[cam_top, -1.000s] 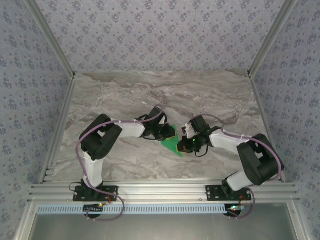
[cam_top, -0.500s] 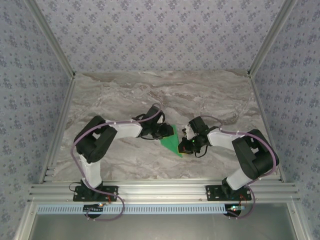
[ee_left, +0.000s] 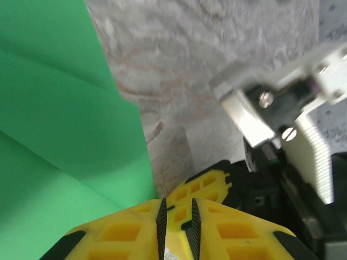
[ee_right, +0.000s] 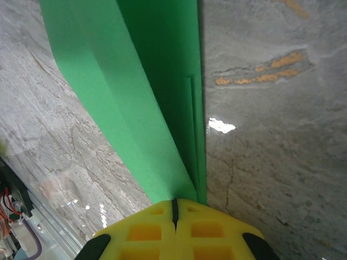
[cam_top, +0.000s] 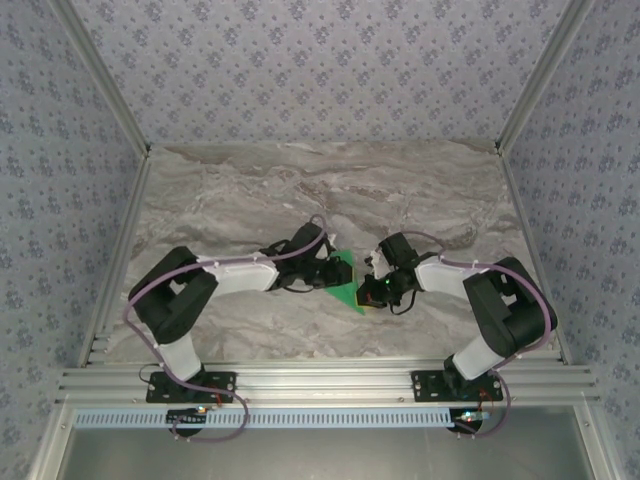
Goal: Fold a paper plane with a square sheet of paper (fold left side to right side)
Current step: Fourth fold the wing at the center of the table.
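Creased green sheet (cam_top: 345, 288) is laid far-to-near between both tools — right tool (ee_right: 174, 202) is clamped on its edge, left tool (ee_left: 178, 210) is slightly open.

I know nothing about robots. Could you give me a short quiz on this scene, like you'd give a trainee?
1. True or false: the paper is a flat, uncreased square.
2. What is the right claw shut on? A) the paper B) a cable C) nothing
3. Fill in: that claw's fingers are coloured ____.

Key: 1 false, folds show in it; 2 A; 3 yellow.
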Tool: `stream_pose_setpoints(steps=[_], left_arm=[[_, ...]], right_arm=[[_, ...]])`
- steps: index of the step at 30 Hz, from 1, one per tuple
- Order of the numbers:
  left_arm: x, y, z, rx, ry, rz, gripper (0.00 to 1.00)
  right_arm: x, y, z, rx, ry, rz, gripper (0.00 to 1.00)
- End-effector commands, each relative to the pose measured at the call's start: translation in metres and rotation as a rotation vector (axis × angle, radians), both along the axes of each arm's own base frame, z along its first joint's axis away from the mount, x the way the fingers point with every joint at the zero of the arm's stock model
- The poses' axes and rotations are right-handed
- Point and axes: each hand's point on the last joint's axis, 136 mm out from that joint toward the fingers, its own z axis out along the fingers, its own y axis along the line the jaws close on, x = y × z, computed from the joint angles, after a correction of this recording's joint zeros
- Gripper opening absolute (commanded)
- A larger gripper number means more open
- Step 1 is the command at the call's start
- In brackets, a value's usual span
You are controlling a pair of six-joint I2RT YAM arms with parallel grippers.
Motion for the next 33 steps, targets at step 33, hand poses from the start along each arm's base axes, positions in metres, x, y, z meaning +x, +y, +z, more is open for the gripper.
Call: stream_pose_setpoints(steps=[33], left_arm=[[0.043,0.032,-0.069,0.202,0.025,0.041,0.18]], right_arm=[[-0.033,-0.053,-0.044,-0.286,0.12,0.02,0.0]])
